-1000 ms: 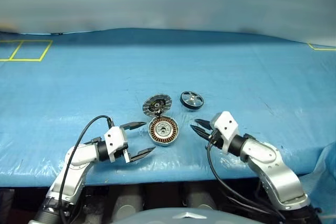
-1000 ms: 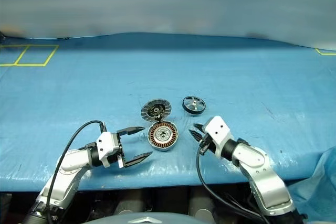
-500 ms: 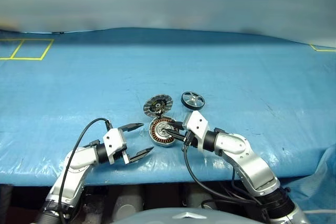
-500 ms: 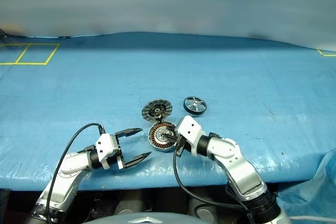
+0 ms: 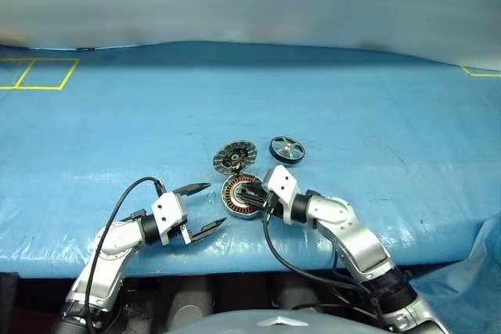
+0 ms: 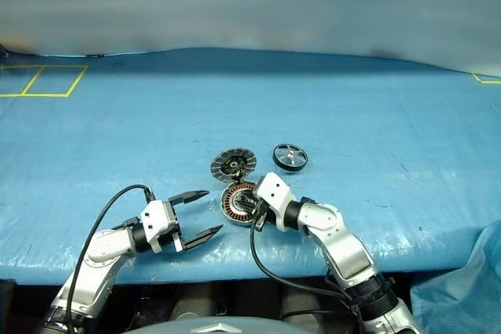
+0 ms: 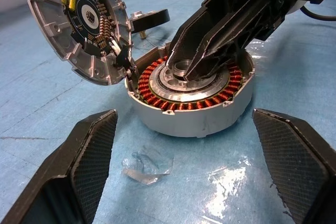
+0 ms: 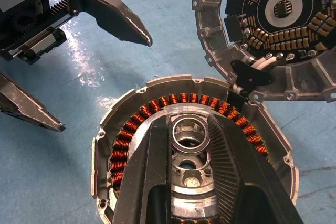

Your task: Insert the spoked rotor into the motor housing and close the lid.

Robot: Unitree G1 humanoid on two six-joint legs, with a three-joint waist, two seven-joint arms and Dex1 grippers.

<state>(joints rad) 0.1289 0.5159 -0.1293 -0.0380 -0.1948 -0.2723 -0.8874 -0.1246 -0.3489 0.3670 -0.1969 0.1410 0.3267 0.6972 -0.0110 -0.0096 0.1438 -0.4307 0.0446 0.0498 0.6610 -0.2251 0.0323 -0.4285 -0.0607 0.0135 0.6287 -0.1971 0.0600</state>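
Nearest the robot, the left tool (image 5: 203,207) hangs just above the front strip of the blue-covered tabletop (image 5: 376,115), its two black fingers spread wide with nothing between them, aimed at the motor housing (image 5: 243,197) from just beside it without touching. A small scrap of clear film (image 7: 145,163) lies on the blue cover between that tool and the housing. The motor housing sits flat and uncovered, its ring of copper windings showing. The right tool (image 8: 186,145) reaches in over the housing, its fingers narrowly parted on either side of the raised silver hub at the housing's centre; whether they actually pinch the hub cannot be told. The lid (image 5: 235,156) stands tilted up at the housing's far edge, ribbed inner face and dark centre showing. Farther back and to the right, the spoked rotor (image 5: 286,149) lies alone on the tabletop, apart from both tools
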